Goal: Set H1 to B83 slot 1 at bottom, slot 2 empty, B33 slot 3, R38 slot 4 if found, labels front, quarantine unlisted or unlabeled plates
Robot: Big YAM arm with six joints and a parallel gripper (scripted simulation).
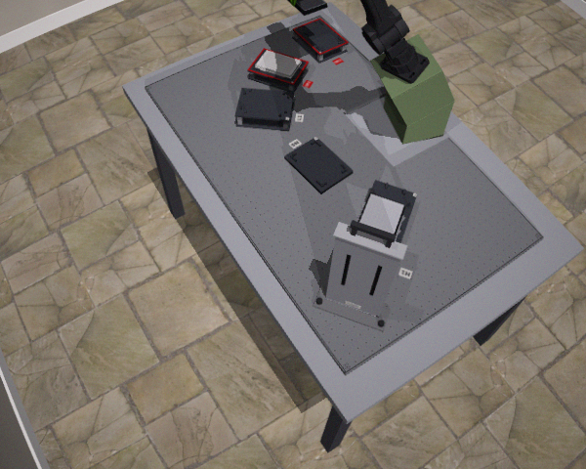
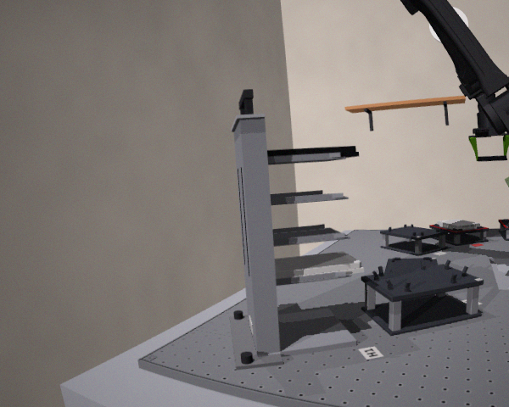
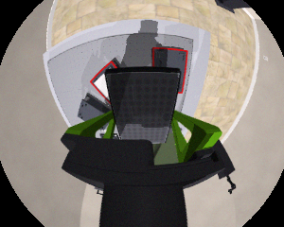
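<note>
Exterior view, gripper (image 2: 489, 153) high in air, green fingers spread wide around a dark plate (image 2: 490, 158).

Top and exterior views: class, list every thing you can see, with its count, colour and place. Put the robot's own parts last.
table: 1, grey, on tiled floor
plate hotel: 1, grey, four shelves, near end of table
red-rimmed nests: 2, far end; one holds a pale plate, the other holds none
black nests: 2, mid-table
wall shelf: 1, orange-brown, back wall
pedestal: 1, green, under the arm
arm: 1, black
claw: 1, green fingers, high up, gripping a black plate
</note>
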